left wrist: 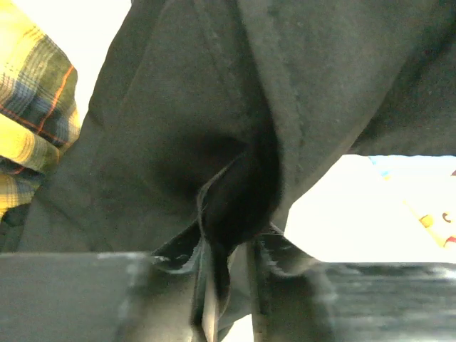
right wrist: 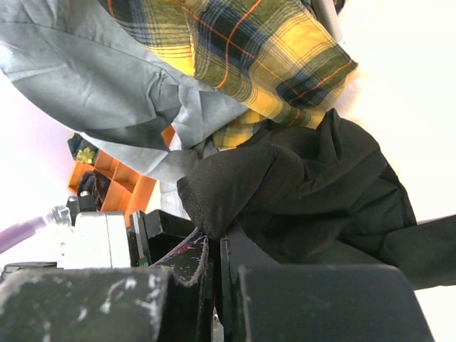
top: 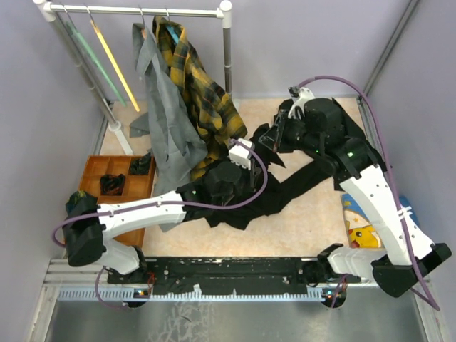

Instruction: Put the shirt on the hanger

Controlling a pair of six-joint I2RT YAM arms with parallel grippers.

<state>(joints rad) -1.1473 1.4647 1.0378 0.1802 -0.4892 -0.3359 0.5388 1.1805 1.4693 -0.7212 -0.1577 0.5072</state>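
Observation:
The black shirt lies crumpled on the table's middle, one sleeve stretched right. My left gripper is shut on a fold of the shirt; the fabric is pinched between its fingers in the left wrist view. My right gripper is shut on another edge of the shirt, just right of and behind the left one. The yellow hanger hangs on the rack at the far left, apart from both grippers. The collar label is hidden.
A pale green hanger, a grey garment and a yellow plaid shirt hang from the white rail. An orange compartment tray sits at the left. A cartoon-printed mat lies at the right. Walls close both sides.

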